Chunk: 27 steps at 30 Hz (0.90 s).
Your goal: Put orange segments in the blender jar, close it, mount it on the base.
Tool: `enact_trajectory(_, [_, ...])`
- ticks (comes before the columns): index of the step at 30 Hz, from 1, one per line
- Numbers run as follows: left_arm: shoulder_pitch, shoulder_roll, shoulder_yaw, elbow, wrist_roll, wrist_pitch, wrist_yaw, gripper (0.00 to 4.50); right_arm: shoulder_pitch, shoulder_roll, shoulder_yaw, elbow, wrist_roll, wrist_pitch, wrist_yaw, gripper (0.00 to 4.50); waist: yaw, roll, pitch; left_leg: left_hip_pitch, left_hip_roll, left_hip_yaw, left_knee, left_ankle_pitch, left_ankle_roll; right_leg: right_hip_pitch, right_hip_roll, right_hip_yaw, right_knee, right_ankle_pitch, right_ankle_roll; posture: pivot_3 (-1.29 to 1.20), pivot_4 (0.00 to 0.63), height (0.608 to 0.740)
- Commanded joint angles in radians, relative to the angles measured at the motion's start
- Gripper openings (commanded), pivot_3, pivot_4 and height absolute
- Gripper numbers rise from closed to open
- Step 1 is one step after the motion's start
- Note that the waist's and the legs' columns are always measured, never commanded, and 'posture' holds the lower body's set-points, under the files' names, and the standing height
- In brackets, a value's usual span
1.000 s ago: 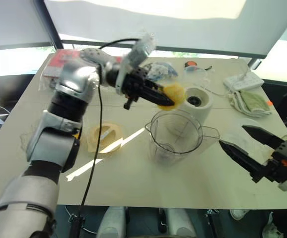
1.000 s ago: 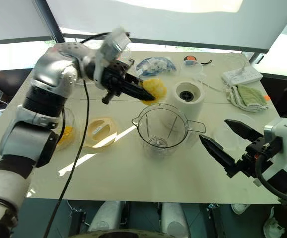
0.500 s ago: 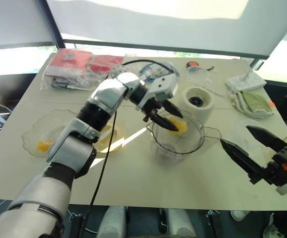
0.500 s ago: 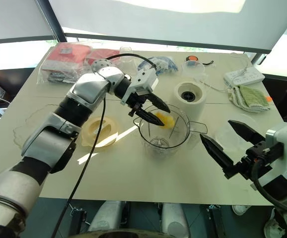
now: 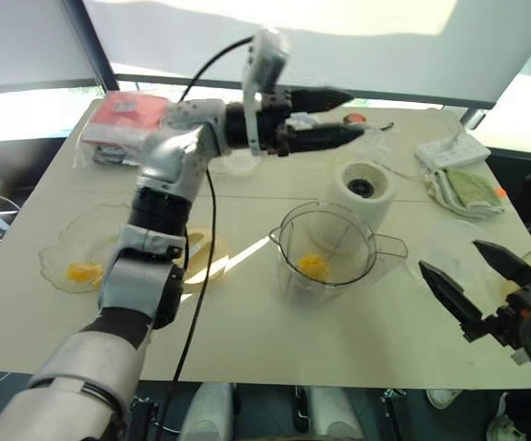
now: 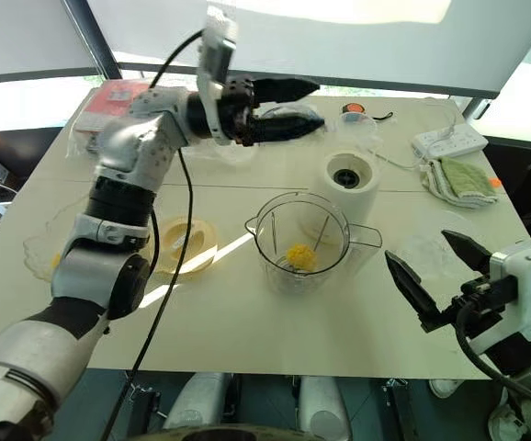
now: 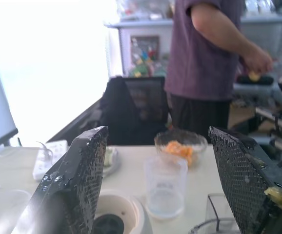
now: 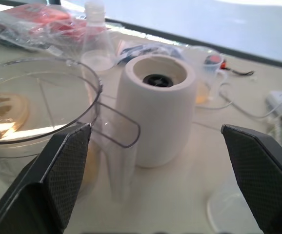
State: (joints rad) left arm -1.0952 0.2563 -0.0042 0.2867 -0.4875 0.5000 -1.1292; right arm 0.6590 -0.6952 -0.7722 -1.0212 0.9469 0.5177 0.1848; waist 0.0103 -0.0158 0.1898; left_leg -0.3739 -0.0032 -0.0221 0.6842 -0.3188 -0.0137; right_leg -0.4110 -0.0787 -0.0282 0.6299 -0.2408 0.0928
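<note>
The clear blender jar (image 5: pixel 327 250) stands upright at the table's middle with orange segments (image 5: pixel 313 266) lying on its bottom. Just behind it stands the cream-white base (image 5: pixel 367 188), its dark socket facing up. My left gripper (image 5: pixel 344 115) hangs open in the air beyond the jar, above and behind the base, pointing right; nothing is between its fingers (image 7: pixel 77 185), though a scrap of pulp sticks to one pad. My right gripper (image 5: pixel 451 257) is open and empty, well above the table at the right of the jar. In the right wrist view the base (image 8: pixel 158 107) and the jar's rim (image 8: pixel 38 107) lie ahead.
A shallow glass bowl (image 5: pixel 82 262) with orange pieces sits at the left, a cream-yellow round lid (image 5: pixel 197 253) beside the jar. Red packets (image 5: pixel 137 115), a power strip (image 5: pixel 454 152) and a cloth (image 5: pixel 468 188) lie along the far side. A person (image 7: pixel 204 58) stands beyond the table.
My left gripper opened over the jar and dropped the orange pieces in, then rose and swung away to the far side. The right gripper barely moved.
</note>
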Motion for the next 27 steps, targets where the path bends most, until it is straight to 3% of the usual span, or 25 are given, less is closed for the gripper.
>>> enact_trajectory(1, [0.101,0.046,0.022,-0.172,-0.006,0.033,0.074,3.41,0.051,0.062,0.020,-0.026,-0.188,-0.081,-0.037,4.50,0.003,0.001,0.000,0.000,0.000,0.000,0.000,0.000,0.000,0.000,0.000,0.000,0.001,0.000,0.000,0.00,0.150,0.740])
enact_trajectory(3, [0.139,0.057,0.037,-0.228,-0.035,0.077,0.118,3.41,0.063,0.125,0.025,-0.026,-0.235,-0.108,-0.069,4.50,0.009,0.001,0.000,0.000,0.000,-0.002,0.000,0.000,-0.001,0.000,0.000,-0.001,0.001,0.000,0.000,0.00,0.150,0.740])
enact_trajectory(8, [0.296,0.143,0.027,-0.426,-0.036,0.097,0.142,3.41,0.120,0.309,0.188,-0.015,-0.469,-0.122,-0.166,4.50,0.003,0.003,-0.002,0.000,0.000,-0.002,0.000,0.001,-0.001,0.001,-0.001,-0.001,0.000,0.000,-0.001,0.00,0.150,0.740])
enact_trajectory(11, [0.339,0.171,0.015,-0.448,0.004,0.104,0.201,3.41,0.146,0.290,0.274,0.061,-0.619,-0.136,-0.118,4.50,0.002,0.004,-0.002,0.000,0.000,0.000,0.000,0.001,-0.001,0.001,-0.001,0.001,0.000,-0.002,-0.004,0.00,0.150,0.740])
enact_trajectory(18, [0.392,0.195,0.013,-0.506,-0.018,0.125,0.240,3.41,-0.047,0.369,0.270,0.249,-0.647,-0.097,-0.173,4.50,0.003,0.004,-0.002,0.002,0.000,0.000,0.001,0.003,0.000,0.001,0.000,0.001,0.000,-0.001,-0.007,0.00,0.150,0.740])
enact_trajectory(27, [0.421,0.199,0.046,-0.590,-0.093,0.206,0.305,3.41,-0.254,0.308,0.238,0.584,-0.764,-0.200,-0.148,4.50,0.001,0.005,-0.003,0.001,-0.001,0.001,0.001,0.003,0.000,0.001,0.000,0.001,0.000,-0.001,-0.006,0.00,0.150,0.740])
